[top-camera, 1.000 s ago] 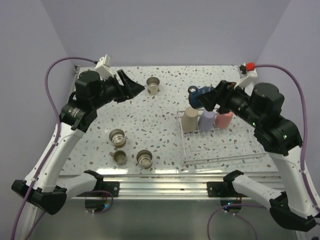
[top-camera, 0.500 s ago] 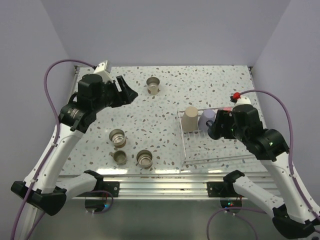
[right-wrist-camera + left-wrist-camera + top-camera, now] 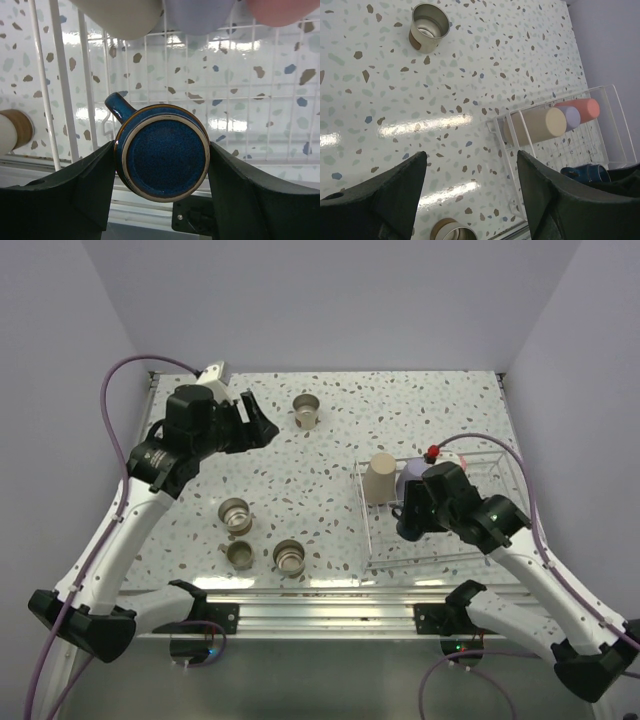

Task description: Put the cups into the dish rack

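Top external view showed, nearest to the arm bases, a short steel-coloured metal cup (image 3: 240, 554) and a second metal cup (image 3: 289, 556) just beside it, both standing mouth up on the speckled white table (image 3: 320, 470), with a third metal cup (image 3: 236, 513) a little farther back. To the right of them lay the rectangular rack of thin silvery wire (image 3: 390, 550). Over its near part the right gripper (image 3: 410, 520) was clamped on a small dark blue glazed mug with a handle (image 3: 162, 159). In the right wrist view the mug was seen base-first, one finger (image 3: 75, 195) pressed on each side, and its handle pointed to the upper left. Whether the mug touched the wires could not be told. At the far end of the rack three plastic tumblers sat side by side: a beige tumbler (image 3: 540, 125), a lavender tumbler (image 3: 570, 116) and a coral-red tumbler (image 3: 586, 107). Farther away, on the left, the left gripper (image 3: 262, 428) hung above the table with its jaws wide apart and nothing between them. Beyond it a fourth metal cup (image 3: 306, 411) stood alone, well apart from the rack.
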Robot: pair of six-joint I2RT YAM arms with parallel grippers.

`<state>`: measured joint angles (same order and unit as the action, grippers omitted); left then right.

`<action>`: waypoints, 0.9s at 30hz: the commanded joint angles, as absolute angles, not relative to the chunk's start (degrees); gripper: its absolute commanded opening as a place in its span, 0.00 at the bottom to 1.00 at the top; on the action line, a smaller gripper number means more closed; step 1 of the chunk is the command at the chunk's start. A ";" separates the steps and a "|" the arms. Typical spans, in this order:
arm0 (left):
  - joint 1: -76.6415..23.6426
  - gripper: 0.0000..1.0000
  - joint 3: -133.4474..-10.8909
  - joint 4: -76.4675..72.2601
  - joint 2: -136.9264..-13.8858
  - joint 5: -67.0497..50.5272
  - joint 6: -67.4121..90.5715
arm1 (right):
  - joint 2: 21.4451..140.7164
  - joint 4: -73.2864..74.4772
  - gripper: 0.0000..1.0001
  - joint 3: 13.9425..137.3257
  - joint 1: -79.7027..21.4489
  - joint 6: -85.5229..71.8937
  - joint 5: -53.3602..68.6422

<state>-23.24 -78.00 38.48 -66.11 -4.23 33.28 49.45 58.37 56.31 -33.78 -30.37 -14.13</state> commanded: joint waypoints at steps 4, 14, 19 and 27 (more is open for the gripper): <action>-22.76 0.77 -79.89 37.36 -68.55 -3.87 30.59 | 54.13 46.86 0.00 53.44 -39.72 -35.07 -19.07; -22.76 0.76 -80.07 36.38 -71.01 -4.83 30.15 | 59.50 37.45 0.00 49.40 -40.87 -34.98 -20.74; -22.85 0.76 -80.24 36.91 -71.37 -4.22 29.18 | 61.43 34.72 0.00 48.43 -42.80 -35.68 -22.58; -22.76 0.76 -80.24 37.00 -71.81 -4.31 28.92 | 64.16 34.10 0.00 47.82 -47.11 -37.35 -30.75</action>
